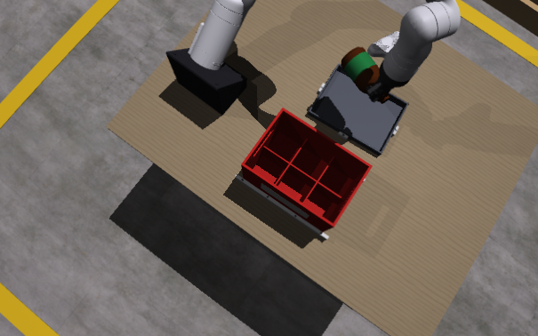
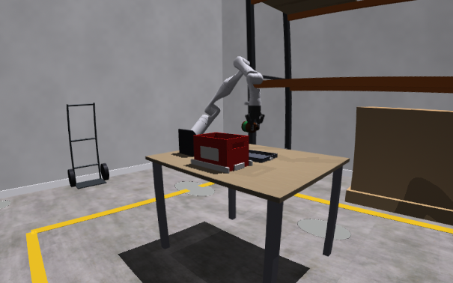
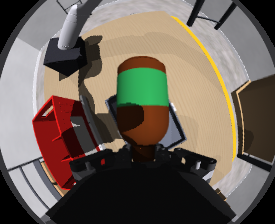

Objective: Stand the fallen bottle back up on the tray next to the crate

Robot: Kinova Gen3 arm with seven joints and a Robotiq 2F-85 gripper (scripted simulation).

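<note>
The brown bottle (image 1: 360, 68) with a green label is held in the air above the far end of the dark grey tray (image 1: 357, 110). My gripper (image 1: 378, 92) is shut on its neck end. In the exterior view the bottle (image 2: 248, 126) hangs well above the tray (image 2: 262, 155), lying roughly level. In the wrist view the bottle (image 3: 142, 110) points away from the camera, base far, with my fingers closed around its neck. The tray holds nothing.
The red crate (image 1: 306, 168) with dividers stands beside the tray, toward the table's front. The arm's black base (image 1: 205, 79) is at the back left. A shelf rack (image 2: 349, 82) stands behind the table.
</note>
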